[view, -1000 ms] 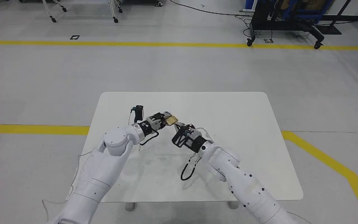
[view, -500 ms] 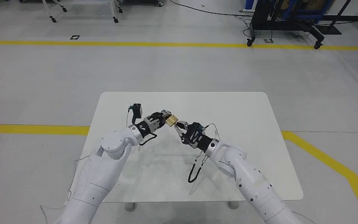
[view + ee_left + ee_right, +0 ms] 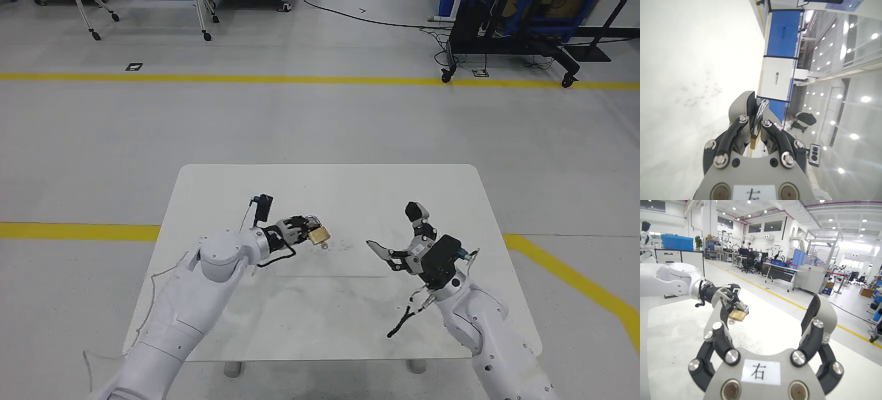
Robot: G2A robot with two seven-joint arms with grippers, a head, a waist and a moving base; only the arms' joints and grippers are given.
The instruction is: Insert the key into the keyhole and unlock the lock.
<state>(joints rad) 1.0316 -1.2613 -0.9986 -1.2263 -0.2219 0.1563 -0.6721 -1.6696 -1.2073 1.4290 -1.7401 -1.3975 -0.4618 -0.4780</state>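
Above the desk (image 3: 430, 190), near its middle, the brass padlock (image 3: 319, 235) was found held off the surface by the left claw (image 3: 306, 226), which was clamped on the steel shackle (image 3: 761, 111). The right claw (image 3: 398, 233) was found spread wide and empty, well apart from the padlock.

A small metal piece, taken to be the key (image 3: 732, 322), was noted at the underside of the padlock body. Insertion was therefore judged done. Whether the shackle had sprung could not be told.

If the lock is not yet open, the next move was judged to call for the key's head to be pinched by the right claw and turned, with the padlock kept steady.

The key and the padlock's underside were shown by the right wrist view. In the left wrist view the shackle was seen pinched between the pads, with the body edge-on and the key hidden. The spacing between the two claws was shown by the top view.
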